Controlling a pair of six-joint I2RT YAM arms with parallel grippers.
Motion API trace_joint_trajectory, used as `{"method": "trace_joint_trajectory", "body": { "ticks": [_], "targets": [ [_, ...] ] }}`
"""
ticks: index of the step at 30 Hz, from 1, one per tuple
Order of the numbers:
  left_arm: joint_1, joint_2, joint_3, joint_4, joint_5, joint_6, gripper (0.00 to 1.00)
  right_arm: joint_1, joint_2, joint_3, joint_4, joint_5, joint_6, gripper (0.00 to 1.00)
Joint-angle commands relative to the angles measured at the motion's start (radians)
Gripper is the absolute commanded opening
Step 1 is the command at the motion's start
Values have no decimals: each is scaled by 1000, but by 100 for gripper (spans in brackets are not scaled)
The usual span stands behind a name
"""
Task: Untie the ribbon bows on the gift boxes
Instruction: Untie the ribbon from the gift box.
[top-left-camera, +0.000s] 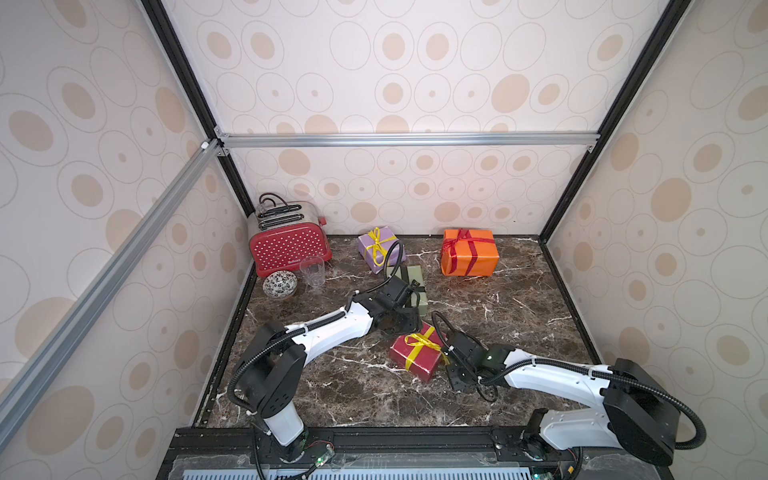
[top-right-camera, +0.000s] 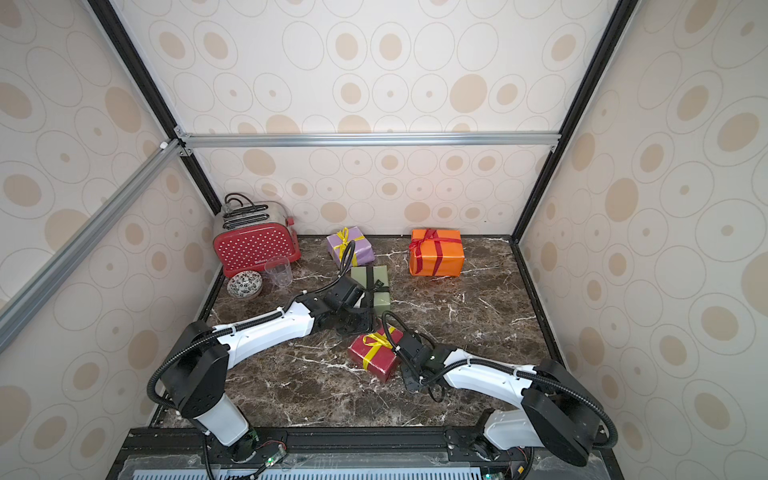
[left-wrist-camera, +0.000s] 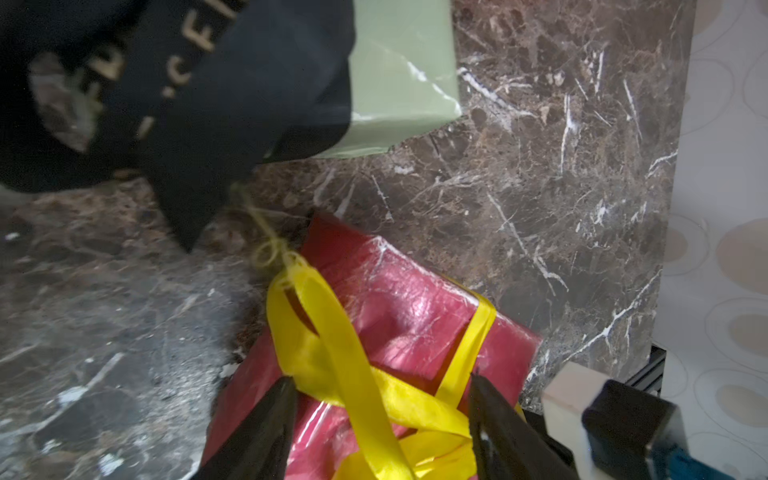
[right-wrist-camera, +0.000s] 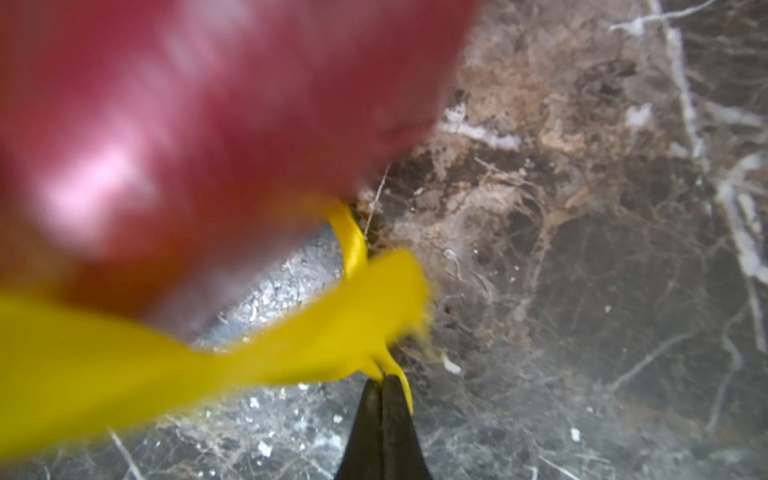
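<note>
Right gripper (right-wrist-camera: 382, 380) is clamped tight, pinching the tail end of the yellow satin ribbon (right-wrist-camera: 324, 332) right at its fingertips, low over the dark brown marbled tabletop (right-wrist-camera: 582, 291). That ribbon belongs to the dark red paper-wrapped box (top-left-camera: 399, 353), which sits near the front middle of the table between the two arms. In the right wrist view the box is just a big red blur beside the jaws.

Over to the left gripper (left-wrist-camera: 380, 378): jaws spread apart above the red box, one black finger (left-wrist-camera: 266, 424) on either side of the spot where the yellow strands cross. Nothing is squeezed there (one fingertip may be brushing the ribbon, hard to call). One loop of the bow stands up, with a frayed thread trailing from it.

Just behind sits the olive green paper-wrapped box (top-right-camera: 380, 276), partly covered by the left wrist in both top views. Its black satin ribbon with pale lettering (left-wrist-camera: 187, 83) hangs large and blurred close to the left wrist camera.

At the back is the lilac paper-wrapped box (top-left-camera: 388, 239) with its tied yellow bow (top-left-camera: 376, 245). Further right is the larger orange paper-wrapped box (top-left-camera: 482, 262) under a red ribbon bow (top-left-camera: 457, 244).

In the back left corner are the red white-dotted toaster (top-left-camera: 289, 249), a clear plastic cup (top-left-camera: 312, 272) and a small patterned bowl (top-left-camera: 279, 284), well apart from the action.
</note>
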Motion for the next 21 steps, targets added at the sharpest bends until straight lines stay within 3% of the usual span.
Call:
{"method": "trace_joint_trajectory", "body": {
  "ticks": [1, 14, 21],
  "targets": [
    [-30, 14, 43, 30, 24, -27, 68, -2, -27, -25, 36, 18, -15, 2],
    [-81, 7, 104, -31, -31, 0, 69, -2, -101, -72, 91, 20, -17, 2],
    [-83, 30, 71, 8, 6, -41, 70, -33, -168, -111, 109, 6, 12, 1]
  ]
}}
